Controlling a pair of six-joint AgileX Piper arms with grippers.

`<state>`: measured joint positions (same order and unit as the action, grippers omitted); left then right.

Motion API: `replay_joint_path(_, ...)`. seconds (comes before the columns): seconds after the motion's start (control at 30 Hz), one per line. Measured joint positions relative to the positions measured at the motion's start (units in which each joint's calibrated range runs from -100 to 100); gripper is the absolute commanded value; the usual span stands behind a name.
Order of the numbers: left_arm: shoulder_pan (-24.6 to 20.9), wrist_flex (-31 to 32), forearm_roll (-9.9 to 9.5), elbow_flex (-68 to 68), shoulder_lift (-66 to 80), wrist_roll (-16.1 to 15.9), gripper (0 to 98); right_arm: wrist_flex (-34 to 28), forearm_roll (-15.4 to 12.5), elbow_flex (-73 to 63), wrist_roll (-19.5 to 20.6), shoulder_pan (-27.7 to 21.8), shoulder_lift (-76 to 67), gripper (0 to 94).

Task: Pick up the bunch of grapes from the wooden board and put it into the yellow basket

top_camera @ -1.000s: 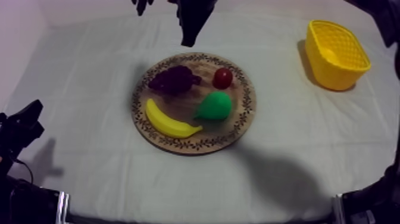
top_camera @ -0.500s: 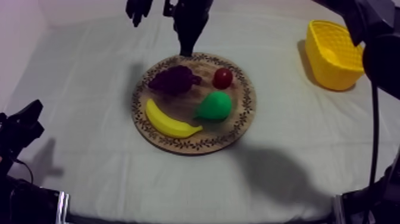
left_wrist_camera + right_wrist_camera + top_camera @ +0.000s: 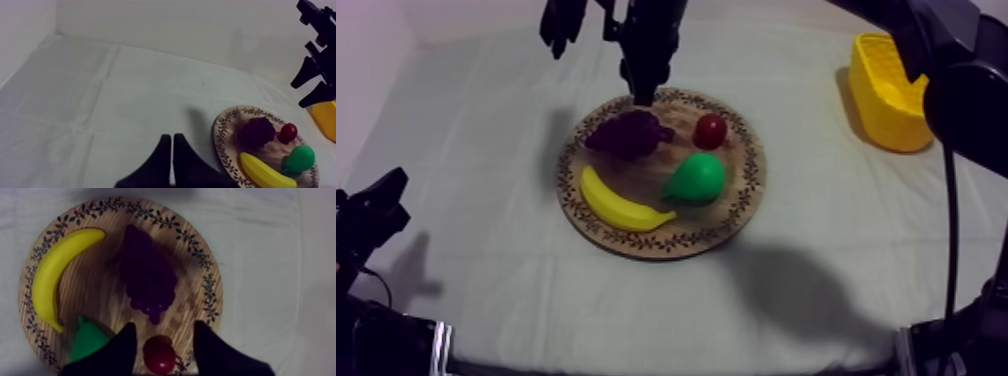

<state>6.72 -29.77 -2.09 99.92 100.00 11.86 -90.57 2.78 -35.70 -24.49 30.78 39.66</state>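
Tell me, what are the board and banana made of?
The board looks like wood: brown grain lines, matte, dark leafy pattern round its rim. The banana is probably plastic: smooth, even yellow, slightly glossy.

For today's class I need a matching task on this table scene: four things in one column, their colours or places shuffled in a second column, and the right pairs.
Column 1
1. bunch of grapes
2. banana
3. pear
4. yellow basket

Column 2
A. green, on the wooden board
B. stands on the cloth, off the board
C. dark purple, on the board
D. yellow, lies on the board

Pairs: 1-C, 2-D, 3-A, 4-B
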Motion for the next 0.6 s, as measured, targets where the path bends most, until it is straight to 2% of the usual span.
replay_joint_path(0.23, 0.0, 0.0, 0.0, 0.0, 0.0, 0.0, 0.1, -1.24, -0.4, -0.98, -0.83, -0.2, 0.46, 58.2)
replay_joint_path(0.6, 0.0, 0.0, 0.0, 0.0, 0.0, 0.0, 0.1, -2.07, -1.01, -3.21, -3.36, -0.88, 5.9, 61.1)
